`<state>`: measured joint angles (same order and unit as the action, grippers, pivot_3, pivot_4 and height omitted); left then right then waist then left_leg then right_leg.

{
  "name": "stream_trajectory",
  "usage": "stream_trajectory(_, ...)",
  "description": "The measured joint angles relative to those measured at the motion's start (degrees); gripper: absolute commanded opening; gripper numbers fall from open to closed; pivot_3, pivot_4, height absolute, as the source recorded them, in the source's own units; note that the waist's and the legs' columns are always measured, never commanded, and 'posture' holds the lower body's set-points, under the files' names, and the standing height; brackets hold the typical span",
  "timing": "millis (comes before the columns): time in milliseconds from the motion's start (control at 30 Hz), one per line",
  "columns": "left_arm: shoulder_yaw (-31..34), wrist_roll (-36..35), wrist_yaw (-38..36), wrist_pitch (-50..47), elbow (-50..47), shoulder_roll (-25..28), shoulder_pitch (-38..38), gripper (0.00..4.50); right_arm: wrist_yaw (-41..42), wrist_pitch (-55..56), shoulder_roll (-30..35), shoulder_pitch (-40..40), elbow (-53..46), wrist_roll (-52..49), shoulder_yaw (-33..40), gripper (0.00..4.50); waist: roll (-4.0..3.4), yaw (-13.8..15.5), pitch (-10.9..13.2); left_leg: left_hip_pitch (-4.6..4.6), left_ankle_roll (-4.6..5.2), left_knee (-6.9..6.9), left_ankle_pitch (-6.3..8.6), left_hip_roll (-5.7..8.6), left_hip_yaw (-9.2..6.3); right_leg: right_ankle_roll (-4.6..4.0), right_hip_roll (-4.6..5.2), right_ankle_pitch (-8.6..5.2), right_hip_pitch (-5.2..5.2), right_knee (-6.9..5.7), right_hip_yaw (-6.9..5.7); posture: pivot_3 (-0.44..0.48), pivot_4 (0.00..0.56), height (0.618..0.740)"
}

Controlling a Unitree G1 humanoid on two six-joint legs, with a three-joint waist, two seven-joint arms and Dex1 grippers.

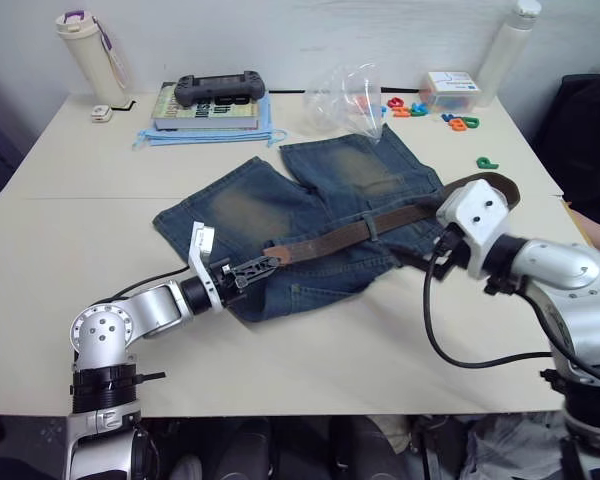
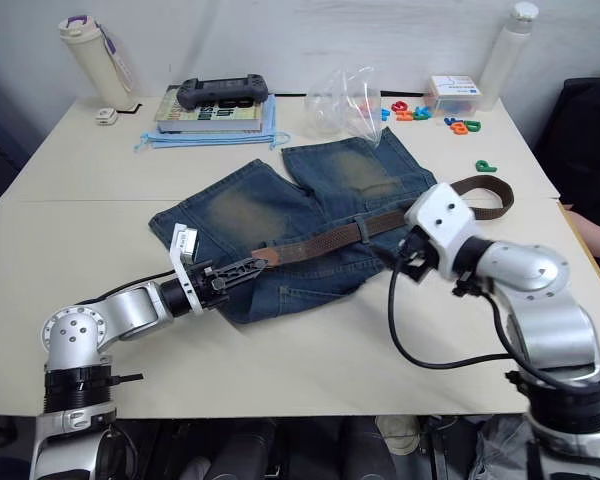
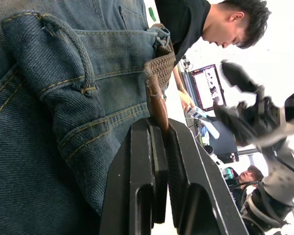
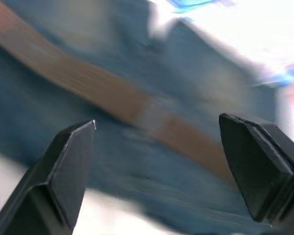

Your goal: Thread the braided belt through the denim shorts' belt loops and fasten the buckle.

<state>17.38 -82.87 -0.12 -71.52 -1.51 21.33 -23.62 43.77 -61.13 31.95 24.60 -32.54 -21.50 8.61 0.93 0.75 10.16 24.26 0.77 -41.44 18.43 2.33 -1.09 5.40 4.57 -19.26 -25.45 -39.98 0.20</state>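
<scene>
Along the far edge of the table [image 1: 70, 290] a book [image 1: 208, 112] is lying on blue face masks with a black handheld console [image 1: 218, 88] resting on top, a lidded tumbler [image 1: 85, 55] is standing at the far left corner, and a crumpled clear plastic bag [image 1: 346, 97] is sitting just behind the denim shorts [image 1: 280, 215], with coloured toy letters [image 1: 420, 108] scattered to its right near a small box and a white bottle [image 1: 508, 50]. None of these is lying across the work area. The shorts are spreading flat in the middle of the table, legs toward the far side, and the braided belt [image 1: 350, 235] is running along the waistband, passing under a belt loop [image 1: 374, 227] near the middle and curling off past the shorts' right edge. The left gripper [image 1: 252, 270] is lying low at the near left corner of the shorts, its jaws clenching the belt's tan leather end [image 3: 157, 100]. The right gripper [image 4: 161, 166] is hanging over the belt at the right side of the waistband, jaws spread wide and grasping nothing.
</scene>
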Motion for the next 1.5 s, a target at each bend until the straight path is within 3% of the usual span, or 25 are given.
stream_trajectory(167,-0.3,0.0,-0.1,0.2,0.0,-0.1,0.0,0.0,-1.9,-11.5,-6.2,1.9,-2.3,-6.5,1.8,4.3,-0.01,0.0,0.0,0.0,0.0,0.04,0.0,0.02,0.0,-0.02,0.01,0.01,-0.02,-0.01,0.0,0.0,0.15,0.667)
stream_trajectory(367,-0.5,0.1,-0.7,0.6,0.0,-0.1,-0.1,0.0,-10.9,-29.7,-28.1,6.6,2.0,-11.0,9.9,4.3,-0.02,-0.5,0.0,-0.01,0.0,0.16,0.0,0.07,0.02,-0.04,0.02,0.02,-0.09,-0.01,0.01,0.0,0.15,0.667)
stream_trajectory(500,-0.6,0.0,-0.9,1.0,-0.1,-0.1,-0.1,0.0,-17.0,-31.1,-37.0,8.5,8.7,-11.3,14.7,4.3,-0.03,-0.9,0.0,-0.01,-0.01,0.18,-0.01,0.08,0.03,-0.04,0.02,0.02,-0.13,-0.06,0.01,0.0,0.15,0.667)
stream_trajectory(1000,-0.5,-0.9,-0.8,1.7,-2.5,0.0,1.8,0.0,-26.7,-29.2,-40.1,13.4,20.8,-12.8,26.6,4.3,-0.04,-1.1,0.0,-0.01,-0.01,0.24,-0.01,0.07,0.06,-0.06,0.0,0.01,-0.19,-0.11,0.03,0.0,0.15,0.667)
stream_trajectory(1233,-0.5,-1.3,-0.6,2.2,-2.9,0.1,2.0,0.0,-30.4,-27.5,-40.2,14.9,22.0,-16.7,29.8,4.3,-0.05,-1.1,0.0,0.0,0.0,0.27,-0.01,0.07,0.07,-0.07,0.0,0.01,-0.2,-0.09,0.04,0.0,0.15,0.667)
stream_trajectory(1333,-0.5,-1.3,-0.6,2.3,-3.0,0.1,2.0,0.0,-31.8,-27.3,-40.3,14.8,22.1,-18.4,29.6,3.52,-0.05,-1.1,0.0,0.0,0.0,0.27,-0.01,0.07,0.07,-0.07,0.0,0.01,-0.2,-0.09,0.05,0.0,0.15,0.667)
stream_trajectory(1500,-0.6,-1.3,-0.6,2.5,-3.0,0.1,2.0,0.0,-34.5,-25.9,-40.3,14.8,22.3,-20.8,27.7,1.06,-0.05,-1.1,0.0,0.0,0.0,0.29,-0.01,0.07,0.07,-0.07,0.0,0.0,-0.21,-0.09,0.05,0.0,0.15,0.667)
